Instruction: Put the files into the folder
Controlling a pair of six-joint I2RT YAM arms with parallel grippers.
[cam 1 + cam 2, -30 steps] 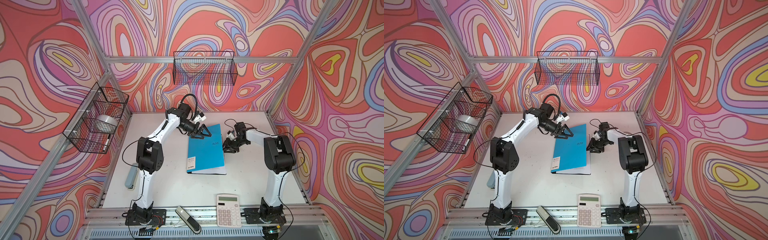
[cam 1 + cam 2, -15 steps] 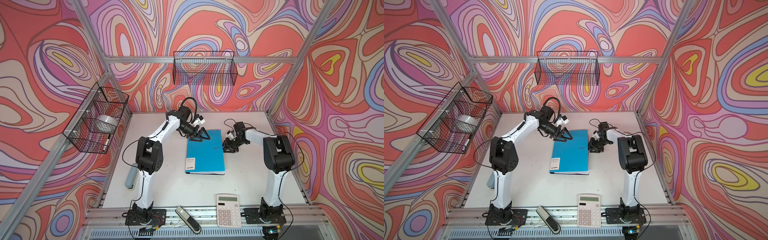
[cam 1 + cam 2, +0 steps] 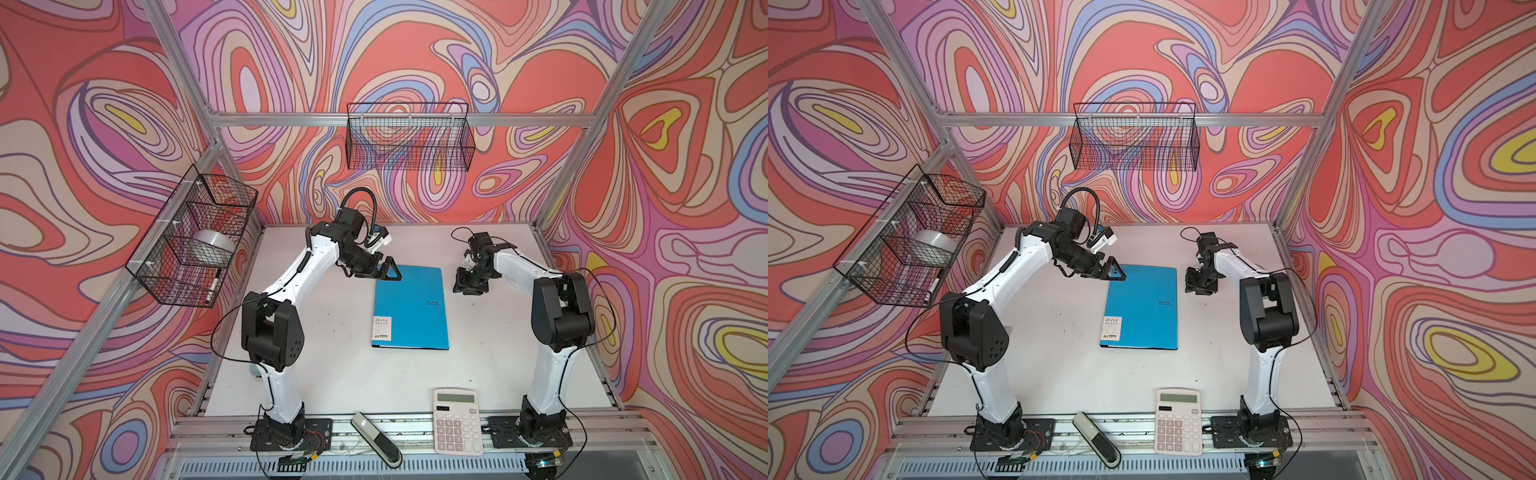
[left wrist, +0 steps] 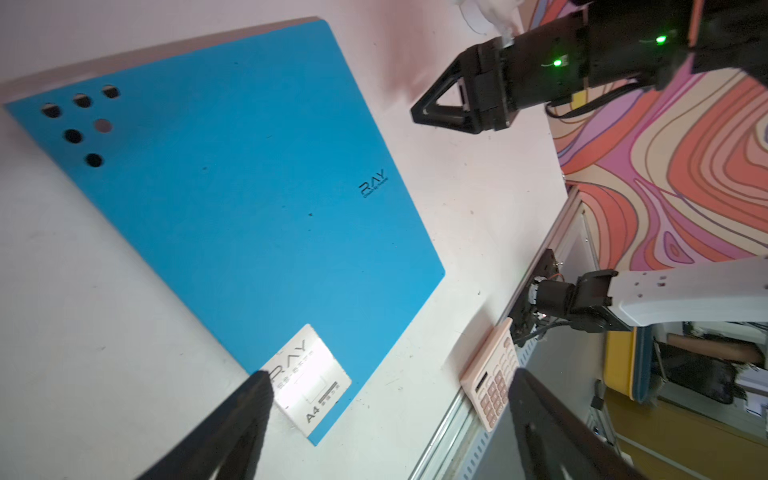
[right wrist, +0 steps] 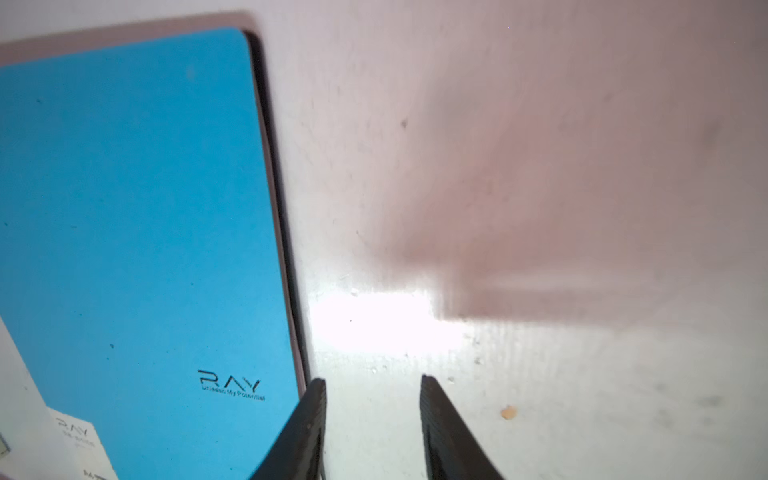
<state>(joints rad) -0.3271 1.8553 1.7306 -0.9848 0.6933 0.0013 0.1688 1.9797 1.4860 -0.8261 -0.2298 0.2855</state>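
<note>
The blue folder (image 3: 411, 307) (image 3: 1142, 307) lies shut and flat in the middle of the white table, its white label at the near left corner. The files are out of view. My left gripper (image 3: 388, 272) (image 3: 1113, 272) hovers at the folder's far left corner, open. The left wrist view shows its jaws (image 4: 390, 374) wide apart over the folder (image 4: 249, 187), with nothing between them. My right gripper (image 3: 467, 286) (image 3: 1200, 286) stands over bare table just right of the folder's far right edge. Its jaws (image 5: 372, 380) are apart and empty beside the folder (image 5: 137, 228).
A white calculator (image 3: 457, 419) (image 3: 1178, 419) lies at the front edge, with a black and silver stapler-like device (image 3: 376, 440) to its left. A wire basket (image 3: 191, 245) holding a tape roll hangs on the left wall. Another basket (image 3: 409, 141) hangs on the back wall.
The folder has swung from a skewed pose to lie square and flat. My left gripper drew back to the folder's far left corner and its jaws widened. The right gripper moved a little away from the folder's edge.
</note>
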